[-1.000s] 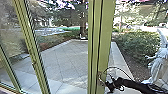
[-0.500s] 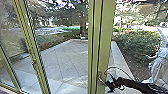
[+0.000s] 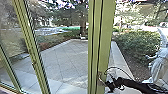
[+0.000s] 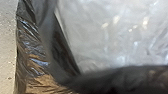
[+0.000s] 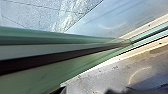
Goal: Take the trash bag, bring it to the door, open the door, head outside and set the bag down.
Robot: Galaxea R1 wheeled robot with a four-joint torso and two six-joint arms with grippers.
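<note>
My right gripper (image 3: 110,85) is at the handle (image 3: 100,78) on the green door frame (image 3: 103,45), low in the head view; its dark arm comes in from the right. Whether it touches the handle I cannot tell. The right wrist view has a green frame edge (image 5: 37,37) running across, with a dark strip along it. Close to the camera in the left wrist view is the trash bag (image 4: 37,62), its plastic dark and shiny around a pale, crinkled part (image 4: 112,37). The hold on the bag is hidden.
Behind the glass lies a paved yard (image 3: 65,60). To the right are a bush (image 3: 137,47) and a pale statue (image 3: 158,62). Another green upright (image 3: 32,50) stands at the left. A metallic sill (image 5: 107,72) crosses the floor in the right wrist view.
</note>
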